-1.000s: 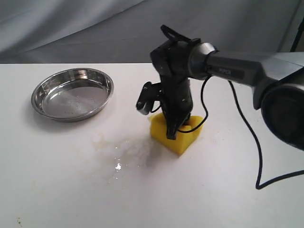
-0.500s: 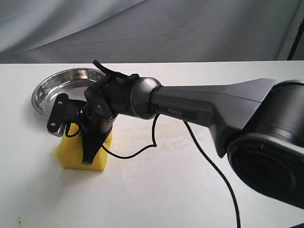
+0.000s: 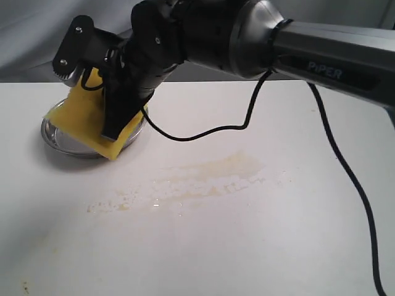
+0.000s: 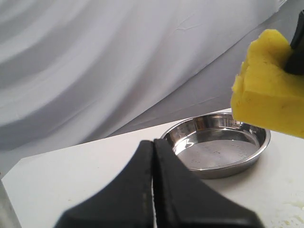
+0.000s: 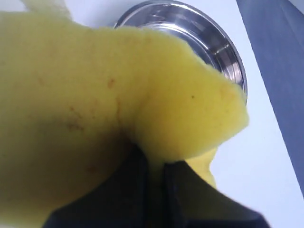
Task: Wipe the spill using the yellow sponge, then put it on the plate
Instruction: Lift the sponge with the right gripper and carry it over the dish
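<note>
My right gripper (image 3: 117, 114) is shut on the yellow sponge (image 3: 83, 120) and holds it tilted in the air just over the steel plate (image 3: 55, 137) at the far left. In the right wrist view the sponge (image 5: 95, 95) bulges around the pinching fingers and the plate's rim (image 5: 223, 45) shows beyond it. The spill (image 3: 210, 176) is a thin pale brownish smear across the table's middle. My left gripper (image 4: 153, 147) is shut on nothing, high over the table, facing the plate (image 4: 218, 149) and the hanging sponge (image 4: 268, 85).
A black cable (image 3: 345, 166) loops from the right arm over the table's right side. A grey cloth backdrop (image 3: 37, 37) hangs behind the white table (image 3: 247, 246). Small droplets (image 3: 108, 205) trail left of the smear.
The right arm has dragged the sponge leftward across the spill, smearing it thin, then lifted the sponge off the table up over the plate.
</note>
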